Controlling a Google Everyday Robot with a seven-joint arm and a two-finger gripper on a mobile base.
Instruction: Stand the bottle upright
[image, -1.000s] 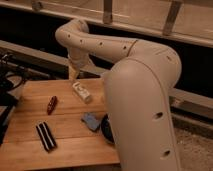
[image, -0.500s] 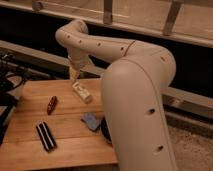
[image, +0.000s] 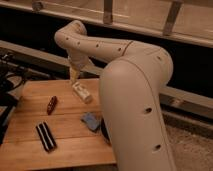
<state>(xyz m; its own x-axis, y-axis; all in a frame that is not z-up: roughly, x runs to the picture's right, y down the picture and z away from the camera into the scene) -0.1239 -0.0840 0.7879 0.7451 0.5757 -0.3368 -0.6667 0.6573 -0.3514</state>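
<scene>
The gripper (image: 74, 75) hangs well above the far end of the bottle (image: 82, 93), which lies on its side near the back of the wooden surface (image: 30, 152). Whether the gripper is open or closed, I cannot tell. This looks like the approach; next, a grasp and a tilt upright.

Arm (image: 134, 95) is filling right half of frame, thick white link rising from bottom edge, bending center right, reaching toward upper left. Wrist (image: 71, 37) is curling over at upper left. Gripper (image: 74, 75) is pointing down, hanging left of center, below wrist.
</scene>
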